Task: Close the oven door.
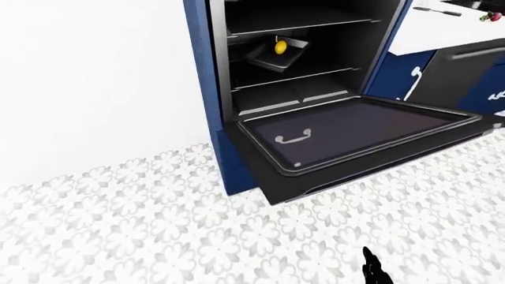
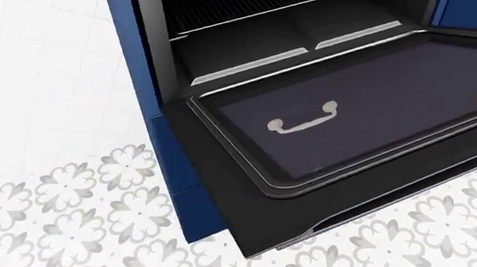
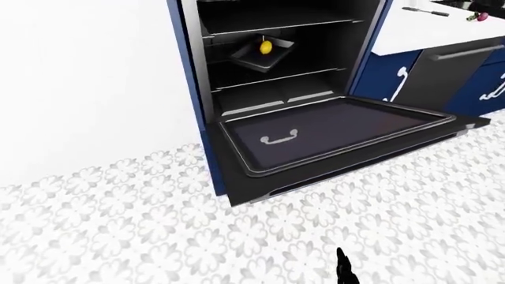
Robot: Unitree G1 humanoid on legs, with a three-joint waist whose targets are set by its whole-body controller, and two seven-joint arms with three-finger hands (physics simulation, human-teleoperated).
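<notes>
- Black oven door (image 1: 347, 133) with a glass pane lies swung down flat, right of centre in the left-eye view; its right corner is cut off in the head view.
- Dark baking tray (image 1: 276, 53) holding a small yellow object (image 1: 279, 46), too small to identify, sits on a rack.
- Black fingertip (image 1: 371, 266) of one robot hand pokes up at the bottom edge; which hand, and whether spread or closed, cannot be told.
</notes>
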